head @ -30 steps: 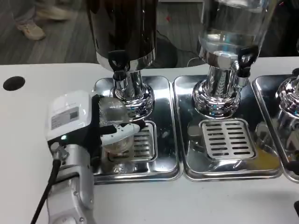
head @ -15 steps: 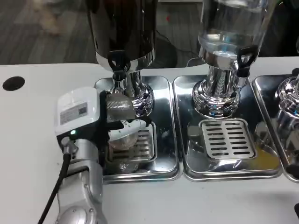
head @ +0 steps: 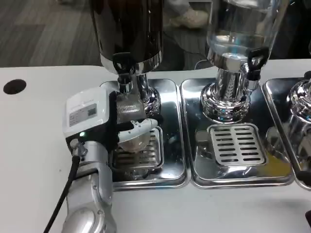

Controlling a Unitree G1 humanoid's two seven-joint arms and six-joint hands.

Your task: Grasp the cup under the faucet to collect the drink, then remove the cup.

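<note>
Cup (head: pixel 130 121) of clear plastic sits under the faucet (head: pixel 123 65) of the dark dispenser (head: pixel 129 34), above the slotted grate (head: pixel 146 150) of that dispenser's steel tray (head: pixel 167 97). Left hand (head: pixel 104 121) holds the cup, white and black fingers (head: pixel 141 127) wrapped across its front. A label on the hand's white back carries a square code; its small print is too blurred to read. Beside the dark dispenser on the worktop (head: pixel 29 145) stands a clear dispenser (head: pixel 243 24).

White table (head: pixel 34 160): chrome drip trays side by side, left (head: pixel 170 167), middle (head: pixel 279 180); black hole (head: pixel 14 86).
</note>
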